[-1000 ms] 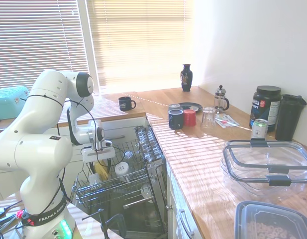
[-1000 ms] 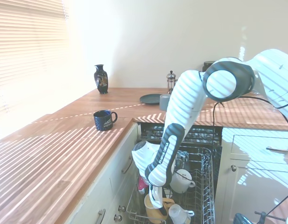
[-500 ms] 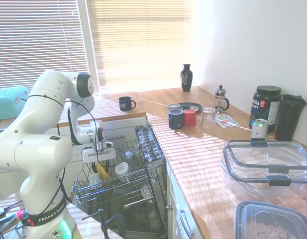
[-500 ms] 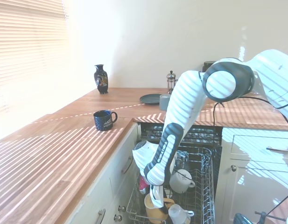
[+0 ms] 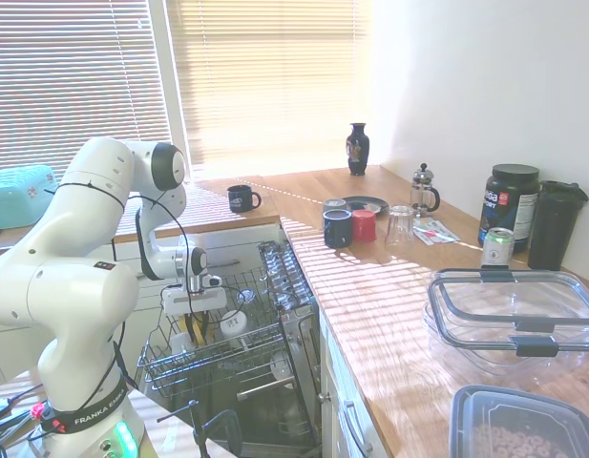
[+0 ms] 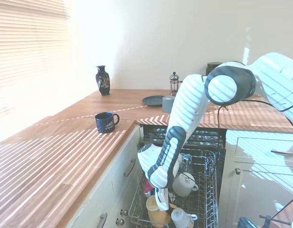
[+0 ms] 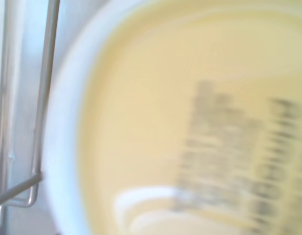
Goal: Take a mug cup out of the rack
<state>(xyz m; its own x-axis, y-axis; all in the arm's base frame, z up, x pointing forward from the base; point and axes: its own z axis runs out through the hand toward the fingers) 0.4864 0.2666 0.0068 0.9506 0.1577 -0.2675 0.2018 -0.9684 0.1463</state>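
the rack [image 5: 239, 351] is thin grey metal wire with a dull sheen. the mug cup [image 6: 155, 213] looks like glazed ceramic, pale yellow and smooth; close up in the wrist view its underside [image 7: 155, 122] is glossy, with blurred grey print. the worktop [image 6: 56, 152] is warm wood with a satin finish. the navy mug [image 6: 106, 121] is shiny glazed ware. the storage tub [image 5: 509, 320] is clear glossy plastic. the arm's shell [image 6: 184, 111] is smooth white plastic.
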